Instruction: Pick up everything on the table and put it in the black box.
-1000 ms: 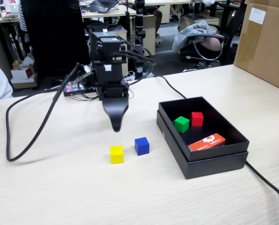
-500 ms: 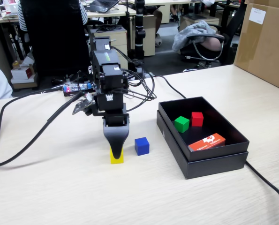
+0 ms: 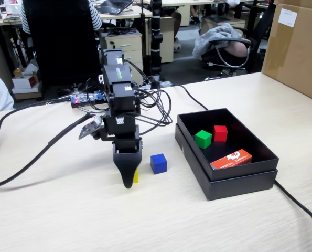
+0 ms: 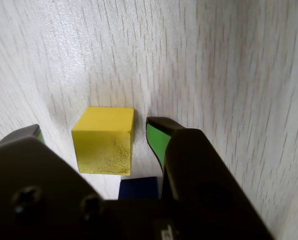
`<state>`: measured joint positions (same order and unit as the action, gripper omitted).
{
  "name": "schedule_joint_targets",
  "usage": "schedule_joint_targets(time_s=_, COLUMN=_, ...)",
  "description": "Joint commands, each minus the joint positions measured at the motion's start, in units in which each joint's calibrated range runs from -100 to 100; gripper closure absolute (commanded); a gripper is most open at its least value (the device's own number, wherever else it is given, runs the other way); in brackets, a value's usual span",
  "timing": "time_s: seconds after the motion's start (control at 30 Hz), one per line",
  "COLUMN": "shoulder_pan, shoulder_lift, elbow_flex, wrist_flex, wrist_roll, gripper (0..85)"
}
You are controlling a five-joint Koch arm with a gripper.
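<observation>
A: How is the arm [image 3: 118,89] standing?

B: It is leaning forward over the worktop [image 3: 66,210], with the wrist bent so that the gripper [image 3: 127,182] is pointing straight down, its dark tip sitting at the surface. Cables are looping off its right side in the fixed view.

A: And the jaws?

B: In the wrist view they are standing apart, one on each side of the yellow cube [image 4: 104,140]. The green-lined right finger [image 4: 156,142] is lying just beside the cube's right face with a thin gap showing. The left finger is only peeking in at the edge, so I cannot tell whether it is touching. The cube is resting on the worktop between them, not lifted.

A: What is hard to make out?

B: In the fixed view the gripper is covering nearly all of the yellow cube [image 3: 136,176]; only a sliver is showing at its right. The wrist view is cutting off the gripper body at the bottom.

A: The other cubes?

B: The blue cube [image 3: 158,163] is sitting on the worktop just right of the gripper. The green cube [image 3: 203,139] and red cube [image 3: 220,133] are lying inside the box [image 3: 239,184], near its far end, with an orange packet [image 3: 230,159] nearer the front.
</observation>
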<state>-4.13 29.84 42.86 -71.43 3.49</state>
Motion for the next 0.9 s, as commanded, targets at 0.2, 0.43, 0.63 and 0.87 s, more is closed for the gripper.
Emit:
schedule_joint_targets(time_s=0.2, shoulder_pan=-0.1, shoulder_lift=-0.52, elbow_flex=5.92, wrist_flex=0.28, wrist_roll=-3.17, gripper=84.6)
schedule_joint_targets(time_s=0.43, shoulder_pan=0.44, shoulder_lift=-16.81, elbow_flex=1.3, wrist_flex=0.28, wrist_roll=-3.32, gripper=84.7)
schedule_joint_targets(time_s=0.63, shoulder_pan=3.08, shoulder_lift=-37.01, elbow_flex=-6.96, wrist_flex=0.28, wrist_roll=-3.52, gripper=84.6)
schedule_joint_targets(time_s=0.87, shoulder_pan=12.99, shoulder_lift=-60.07, elbow_flex=-17.38, wrist_flex=0.11, wrist_roll=-1.37, gripper=84.6)
